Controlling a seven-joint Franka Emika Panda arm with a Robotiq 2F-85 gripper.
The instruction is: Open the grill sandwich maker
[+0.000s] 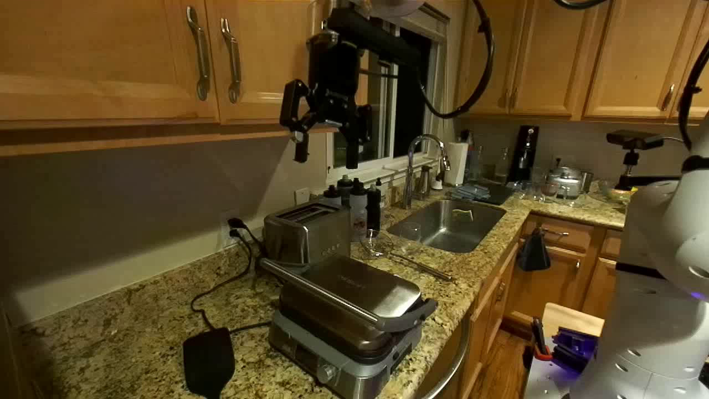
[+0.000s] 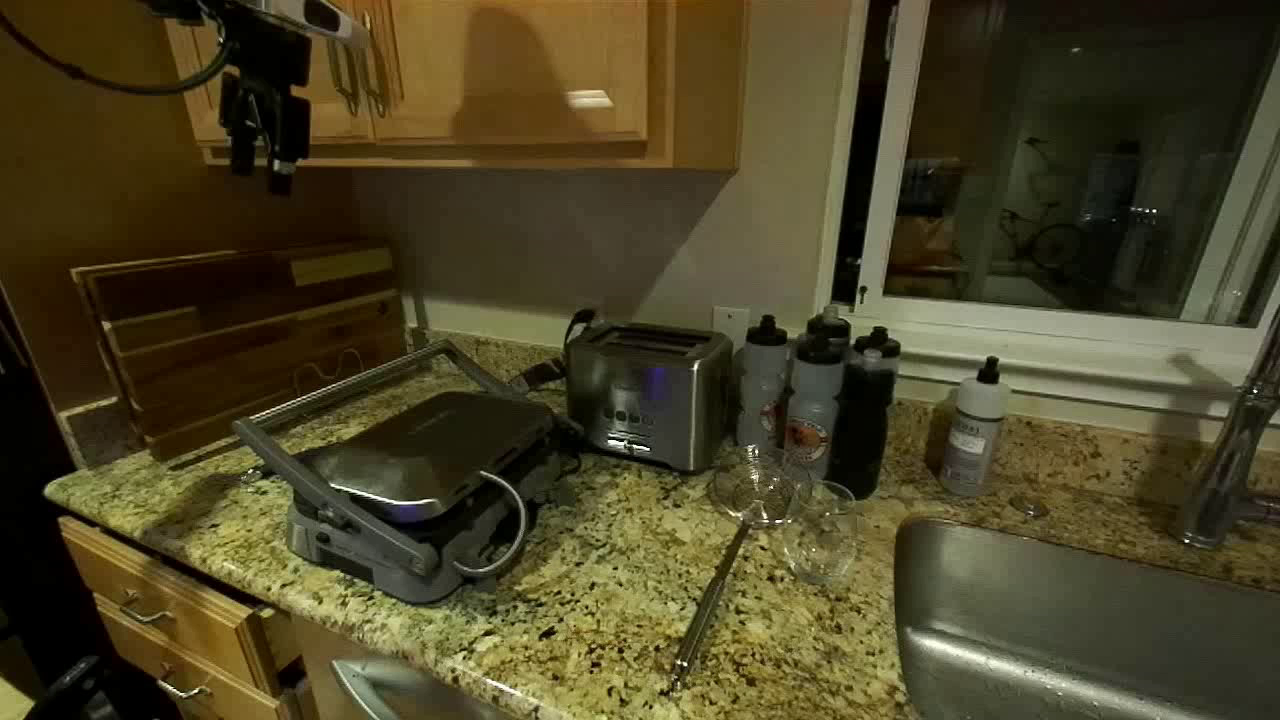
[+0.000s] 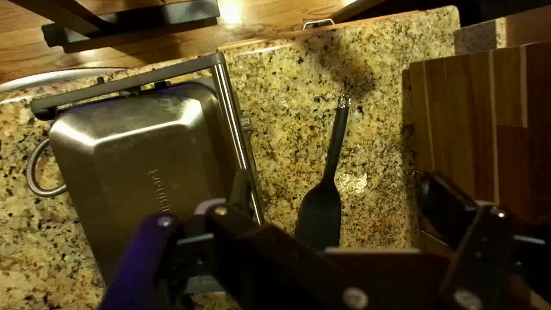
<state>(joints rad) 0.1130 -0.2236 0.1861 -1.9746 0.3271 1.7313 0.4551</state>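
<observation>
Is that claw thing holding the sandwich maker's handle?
No. In an exterior view the open gripper hangs well above the sandwich maker's handle, with clear space between them.

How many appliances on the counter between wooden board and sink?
2: the grill sandwich maker, nearer the wooden board, and the toaster, beside the bottles. Something small behind either could be hidden.

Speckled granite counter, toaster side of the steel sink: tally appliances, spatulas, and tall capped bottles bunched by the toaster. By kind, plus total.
Brushed-steel clamshell grill sandwich maker: 1
Boxy steel toaster: 1
Flat black spatula: 1
Tall capped bottles, pale and dark: 4 visible, overlapping
Total: 7
</observation>
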